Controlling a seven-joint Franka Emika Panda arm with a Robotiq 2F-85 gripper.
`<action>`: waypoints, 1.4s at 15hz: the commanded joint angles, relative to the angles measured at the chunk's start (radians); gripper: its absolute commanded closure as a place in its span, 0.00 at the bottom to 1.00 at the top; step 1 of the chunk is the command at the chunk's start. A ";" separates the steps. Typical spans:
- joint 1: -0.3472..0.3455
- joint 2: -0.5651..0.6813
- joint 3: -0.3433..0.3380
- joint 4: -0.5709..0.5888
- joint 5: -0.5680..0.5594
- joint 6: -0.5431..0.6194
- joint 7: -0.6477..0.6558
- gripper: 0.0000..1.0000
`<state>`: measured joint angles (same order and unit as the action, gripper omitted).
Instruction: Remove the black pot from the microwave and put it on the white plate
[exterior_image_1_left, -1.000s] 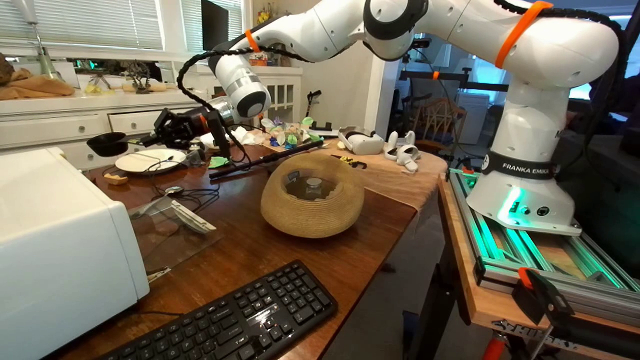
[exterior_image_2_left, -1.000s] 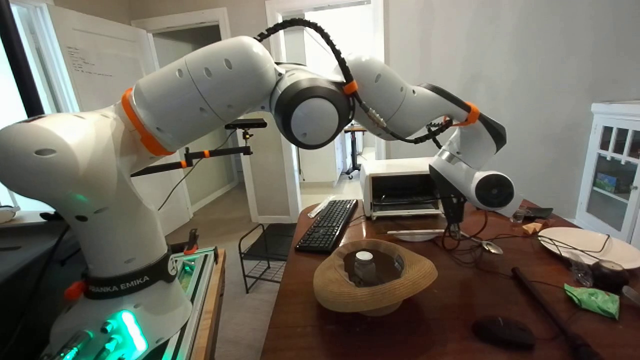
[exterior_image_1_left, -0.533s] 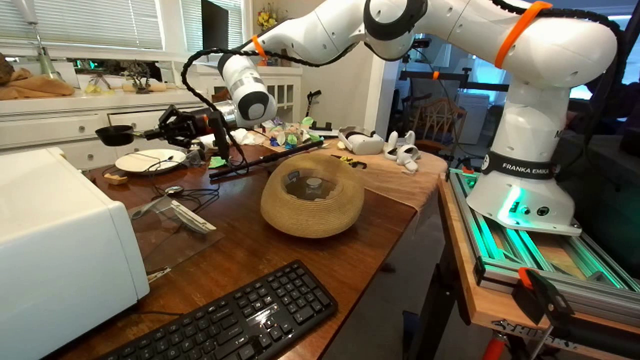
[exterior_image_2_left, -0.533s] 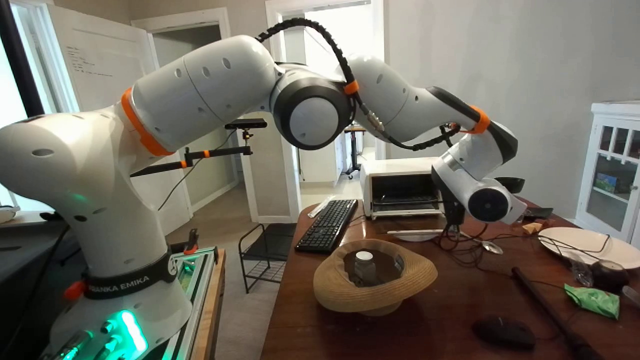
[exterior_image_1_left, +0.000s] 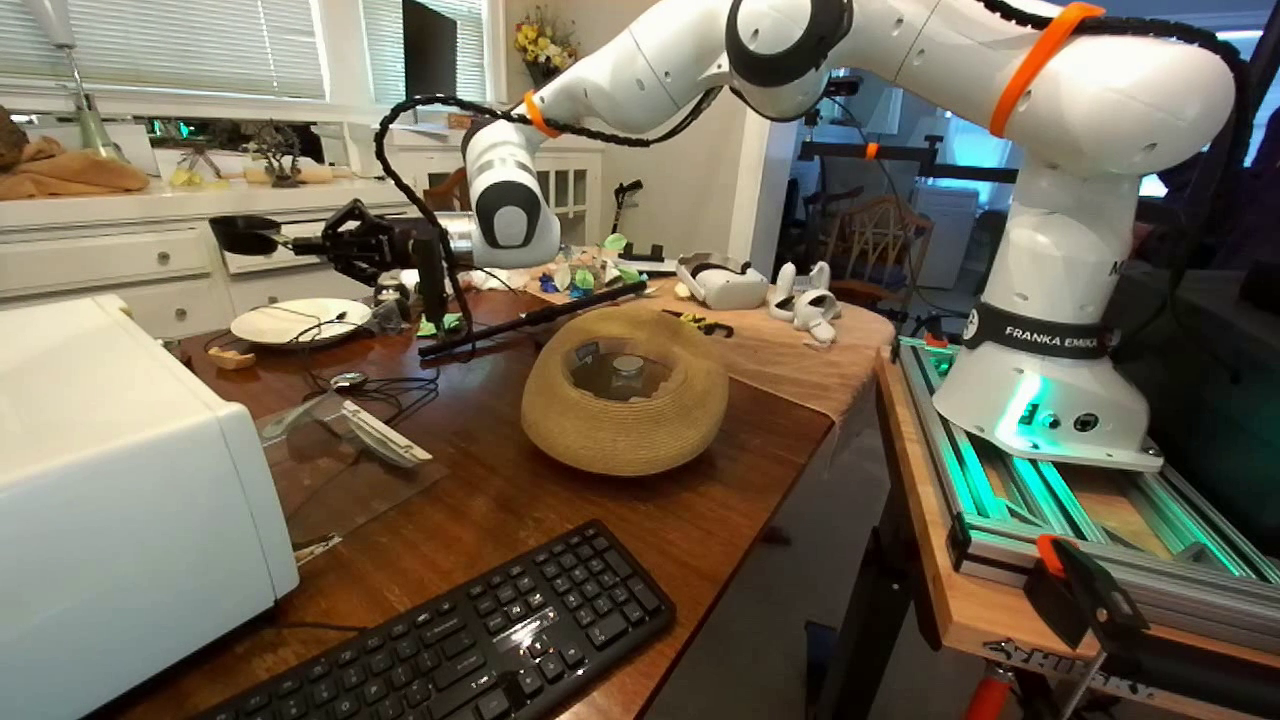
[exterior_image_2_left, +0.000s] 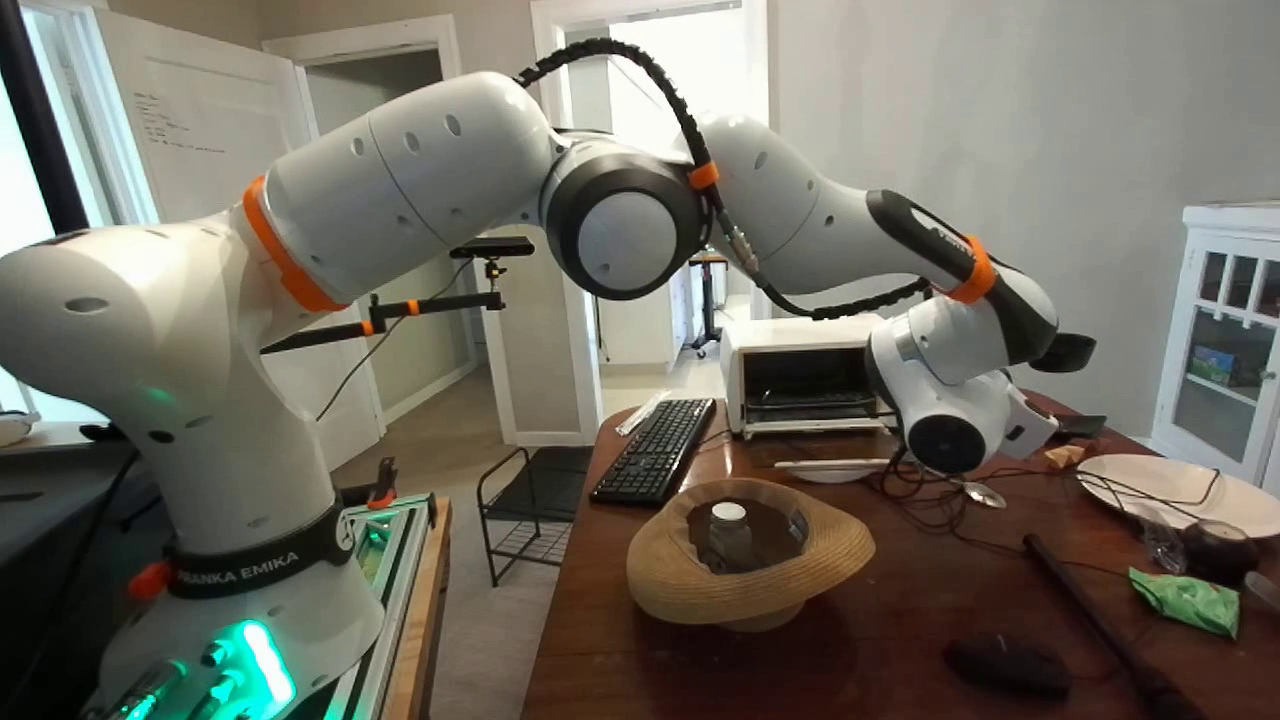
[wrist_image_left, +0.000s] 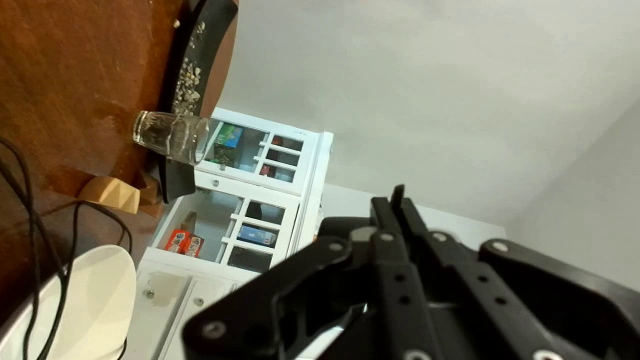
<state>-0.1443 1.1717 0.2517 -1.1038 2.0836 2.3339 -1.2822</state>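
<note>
Exterior view, small black pot, round, slightly tilted

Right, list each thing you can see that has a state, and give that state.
Black pot: held in the air, off the table
Hand: shut, gripping the pot
Microwave: front open
White plate: on the table, black cord across it
Straw hat: upside down, jar inside
Jar: upright, lid on
Green packet: crumpled
Drinking glass: upright
Robot base light: glowing green

black pot aloft — partly behind arm | white plate on table — cord across | microwave interior showing
</note>
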 joint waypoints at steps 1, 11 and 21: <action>0.050 0.010 -0.068 0.013 0.041 -0.078 0.025 0.99; 0.064 -0.001 -0.110 0.007 0.053 -0.072 0.022 0.95; 0.064 -0.001 -0.111 0.007 0.054 -0.073 0.022 0.99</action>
<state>-0.1072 1.1721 0.1873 -1.0992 2.1086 2.2798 -1.2749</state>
